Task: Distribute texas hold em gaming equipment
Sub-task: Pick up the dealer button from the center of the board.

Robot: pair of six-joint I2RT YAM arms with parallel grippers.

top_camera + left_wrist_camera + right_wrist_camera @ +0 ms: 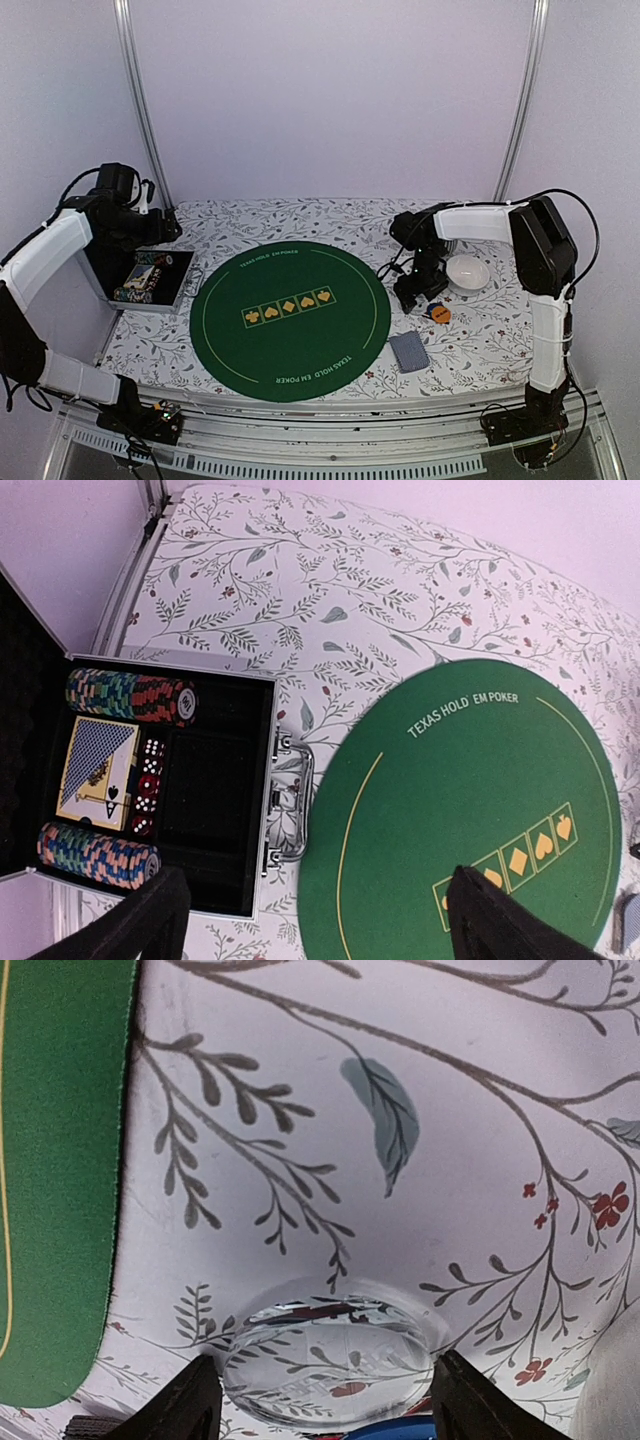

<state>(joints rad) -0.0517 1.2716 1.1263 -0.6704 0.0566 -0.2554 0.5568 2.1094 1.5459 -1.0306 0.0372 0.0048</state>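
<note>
A clear disc (330,1360) lies flat on the floral tablecloth just right of the green poker mat (290,318). My right gripper (325,1385) straddles it, and both fingertips touch its rim. A blue button (395,1430) peeks out under the disc's near edge. An orange button (440,314) and a grey-blue deck of cards (408,351) lie nearby. My left gripper (315,895) hangs open and empty above the gap between the mat and the open case (215,790). The case holds two rows of striped chips (130,696), cards (97,772) and dice (148,785).
A white bowl (467,272) sits just right of my right gripper (418,290). The case's raised lid stands at the table's left edge, with its metal handle (295,795) facing the mat. Metal frame posts rise at the back corners.
</note>
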